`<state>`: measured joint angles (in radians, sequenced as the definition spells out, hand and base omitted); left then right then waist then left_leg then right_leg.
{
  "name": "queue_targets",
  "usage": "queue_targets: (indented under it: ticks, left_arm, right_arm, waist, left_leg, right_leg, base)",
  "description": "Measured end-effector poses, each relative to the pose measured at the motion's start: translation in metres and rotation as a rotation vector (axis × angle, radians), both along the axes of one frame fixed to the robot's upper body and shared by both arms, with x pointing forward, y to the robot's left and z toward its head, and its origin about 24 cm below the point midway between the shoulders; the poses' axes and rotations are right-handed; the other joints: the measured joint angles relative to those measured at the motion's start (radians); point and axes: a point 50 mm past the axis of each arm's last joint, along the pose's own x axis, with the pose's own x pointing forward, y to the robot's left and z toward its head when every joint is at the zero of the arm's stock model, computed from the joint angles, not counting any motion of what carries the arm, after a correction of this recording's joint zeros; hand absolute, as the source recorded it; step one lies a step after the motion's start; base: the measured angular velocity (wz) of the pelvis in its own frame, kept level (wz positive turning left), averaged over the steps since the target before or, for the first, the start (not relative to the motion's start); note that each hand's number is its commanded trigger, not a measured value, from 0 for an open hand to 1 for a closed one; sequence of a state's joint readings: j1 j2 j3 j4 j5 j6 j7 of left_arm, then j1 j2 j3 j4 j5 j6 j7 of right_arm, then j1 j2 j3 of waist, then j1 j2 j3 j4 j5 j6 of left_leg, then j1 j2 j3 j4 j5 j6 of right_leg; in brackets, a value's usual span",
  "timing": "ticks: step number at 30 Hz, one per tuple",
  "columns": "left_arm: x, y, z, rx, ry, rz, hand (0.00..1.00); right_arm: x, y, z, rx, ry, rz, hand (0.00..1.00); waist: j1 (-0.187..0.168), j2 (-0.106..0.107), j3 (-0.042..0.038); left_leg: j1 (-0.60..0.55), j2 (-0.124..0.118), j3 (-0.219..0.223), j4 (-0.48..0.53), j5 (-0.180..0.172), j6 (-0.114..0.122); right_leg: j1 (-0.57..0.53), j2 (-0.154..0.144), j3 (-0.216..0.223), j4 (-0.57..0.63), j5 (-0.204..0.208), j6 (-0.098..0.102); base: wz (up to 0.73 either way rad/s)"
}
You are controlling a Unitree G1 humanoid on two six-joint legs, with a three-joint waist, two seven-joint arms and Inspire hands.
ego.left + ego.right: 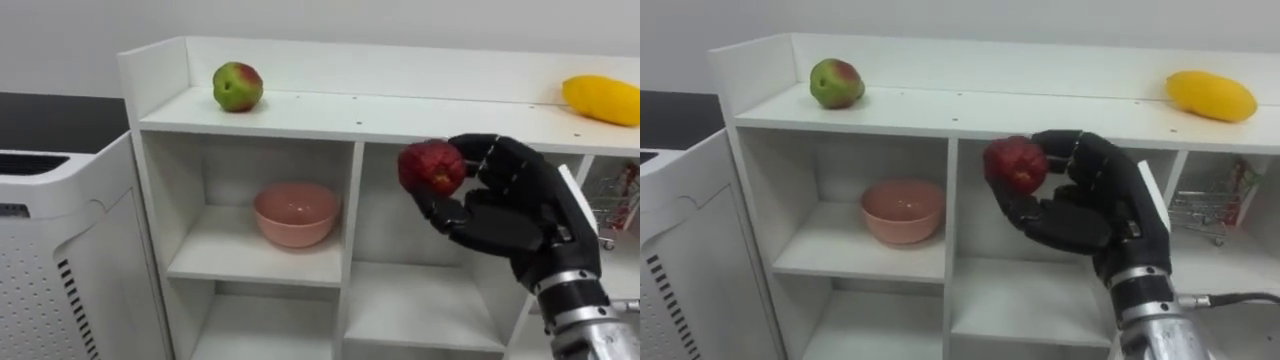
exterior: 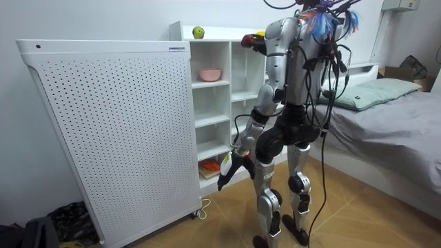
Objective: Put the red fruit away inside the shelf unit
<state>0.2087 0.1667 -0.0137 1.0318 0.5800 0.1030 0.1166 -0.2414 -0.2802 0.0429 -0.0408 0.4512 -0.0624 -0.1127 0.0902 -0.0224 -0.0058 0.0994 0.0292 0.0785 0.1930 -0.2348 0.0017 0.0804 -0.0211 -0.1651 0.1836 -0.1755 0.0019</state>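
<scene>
Right hand [image 1: 505,205] is clamped round a dark red fruit [image 1: 432,166], holding it before the white closet [image 1: 400,112], just below the top board. On top, a green-red apple [image 1: 237,87] and a yellow mango [image 1: 603,99] lie well apart, seemingly placed. A pink bowl [image 1: 296,213] sits beneath. The red fruit looks not yet placed. The left hand [image 2: 228,172] hangs low.

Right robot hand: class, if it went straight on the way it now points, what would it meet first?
Likely the white divider to its left, with the red fruit held in the right robot hand touching first; depth is unclear.
</scene>
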Motion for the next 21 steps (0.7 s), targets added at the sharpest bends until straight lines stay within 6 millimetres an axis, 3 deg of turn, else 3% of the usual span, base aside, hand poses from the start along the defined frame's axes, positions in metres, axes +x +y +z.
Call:
queue_targets:
  ticks: [5,11,18,21]
  left_arm:
    - [0.001,-0.005,-0.002,0.002,-0.006,-0.006,0.00]
    - [-0.005,-0.012,-0.006,-0.022,0.008,0.061,0.00]
    - [-0.009,-0.020,-0.008,-0.059,-0.013,0.194,0.00]
    - [-0.006,-0.020,-0.008,-0.073,-0.027,0.244,0.00]
  right_arm:
    - [-0.004,0.007,-0.043,0.102,0.169,0.014,1.00]
    - [-0.007,0.000,-0.106,0.361,0.433,-0.037,1.00]
    - [-0.012,-0.004,-0.146,0.612,0.601,-0.116,1.00]
    - [-0.010,-0.007,-0.159,0.737,0.656,-0.164,1.00]
  waist:
    - [-0.004,0.002,0.0020]
    - [-0.002,0.029,0.0111]
    - [0.001,0.054,0.0172]
    - [0.027,0.053,0.0191]
  left_leg:
    - [-0.054,0.000,0.001,0.016,0.001,0.002]
    - [-0.151,-0.004,-0.013,0.058,0.003,0.005]
    - [-0.271,-0.005,-0.011,0.118,0.005,0.009]
    - [-0.338,-0.007,-0.007,0.157,0.006,0.011]
  right_leg:
    - [-0.055,-0.004,-0.003,0.016,0.001,-0.002]
    - [-0.139,-0.016,-0.030,0.047,0.004,-0.003]
    - [-0.266,-0.030,-0.041,0.113,0.005,-0.006]
    - [-0.345,-0.041,-0.042,0.166,0.002,-0.011]
  base:
    - [0.00]
    - [0.06]
    - [0.00]
    - [-0.07]
